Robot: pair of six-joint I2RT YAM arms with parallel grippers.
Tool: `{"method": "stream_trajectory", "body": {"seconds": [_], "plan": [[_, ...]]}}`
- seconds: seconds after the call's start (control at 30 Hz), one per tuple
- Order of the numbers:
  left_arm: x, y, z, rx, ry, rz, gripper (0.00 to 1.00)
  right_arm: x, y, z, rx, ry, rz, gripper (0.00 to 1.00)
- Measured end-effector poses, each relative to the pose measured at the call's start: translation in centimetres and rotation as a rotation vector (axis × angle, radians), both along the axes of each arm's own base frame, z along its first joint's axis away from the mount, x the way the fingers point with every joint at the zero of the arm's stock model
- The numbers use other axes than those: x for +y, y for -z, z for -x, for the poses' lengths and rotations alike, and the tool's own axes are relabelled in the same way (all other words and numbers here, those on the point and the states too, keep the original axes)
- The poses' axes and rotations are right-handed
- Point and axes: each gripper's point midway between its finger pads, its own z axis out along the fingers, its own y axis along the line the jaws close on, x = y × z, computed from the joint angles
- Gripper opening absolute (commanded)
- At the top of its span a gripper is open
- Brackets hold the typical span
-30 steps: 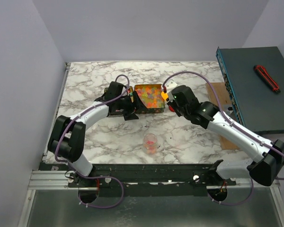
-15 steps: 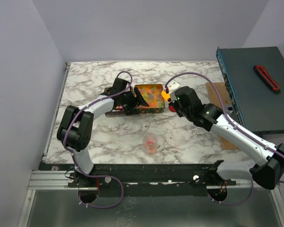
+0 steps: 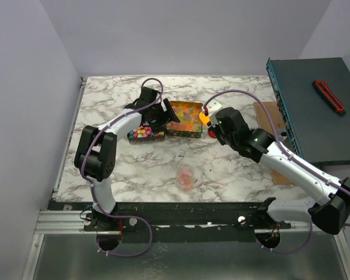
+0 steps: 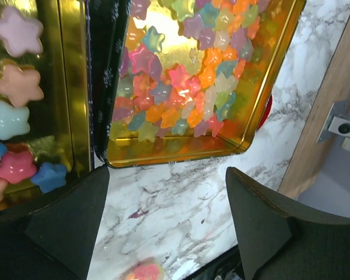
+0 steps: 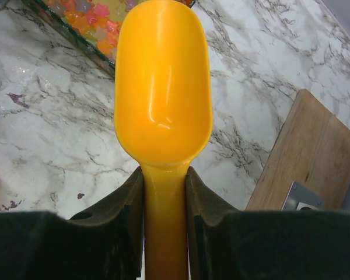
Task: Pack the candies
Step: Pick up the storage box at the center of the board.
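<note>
Overhead from behind the bases, wrist cameras close above the table (image 3: 233, 169), all apparently sharing the tin (image 3: 184, 133)

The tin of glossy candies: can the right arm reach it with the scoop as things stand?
Probably yes. The scoop, empty in the right pincer, is held just beside the tin's right edge. The left pincer, open, is over the tin's left edge, so only that side looks crowded.

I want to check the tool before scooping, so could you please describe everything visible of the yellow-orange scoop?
The scoop is glossy yellow-orange plastic: an oval bowl narrowing to a straight handle. Its bowl is empty. The right gripper clamps the handle between both fingers, holding it over the marble table, just right of the tin of jelly candies.
</note>
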Motion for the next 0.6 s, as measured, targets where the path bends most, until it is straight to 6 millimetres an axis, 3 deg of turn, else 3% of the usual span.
{"method": "stream_trajectory", "body": {"seconds": [0.23, 0.6], "plan": [[1.1, 0.3, -1.5, -0.033, -0.011, -0.066, 0.83, 0.0, 0.2, 0.0, 0.002, -0.001, 0.000, 0.01], [2.6, 2.9, -1.6, -0.003, 0.009, -0.177, 0.82, 0.1, 0.3, 0.0, 0.002, -0.004, -0.003, 0.01]]}}
